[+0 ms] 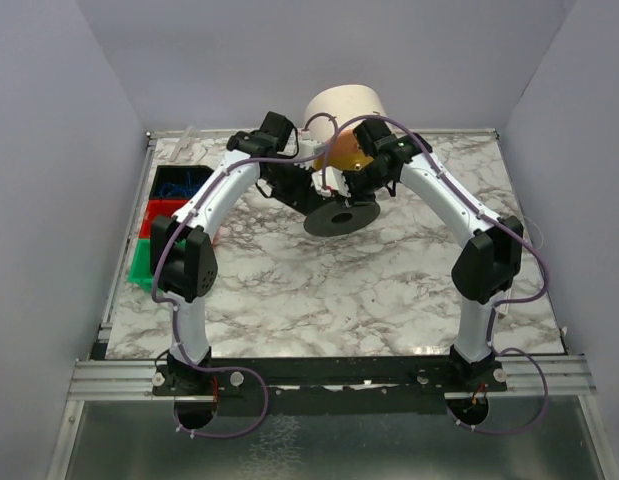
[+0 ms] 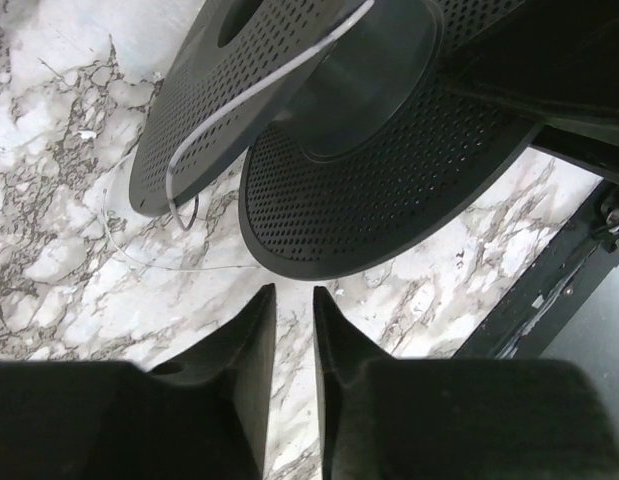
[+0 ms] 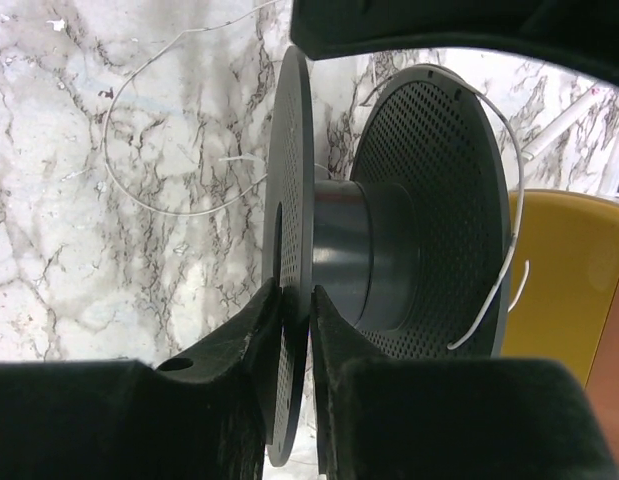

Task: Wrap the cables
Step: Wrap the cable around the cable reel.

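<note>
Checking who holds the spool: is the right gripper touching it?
Touching. In the right wrist view, the right gripper pinches the spool by its near flange, with a finger on each face.

Plain pale lavender-grey walls (image 1: 49, 150) close in 3 sides of the frame, left, top and right, around an evenly lit white marble-patterned table (image 1: 289, 290) with grey veins, aluminium rails (image 1: 109, 378) crossing the bottom above a dull metal sheet (image 1: 329, 445).
</note>
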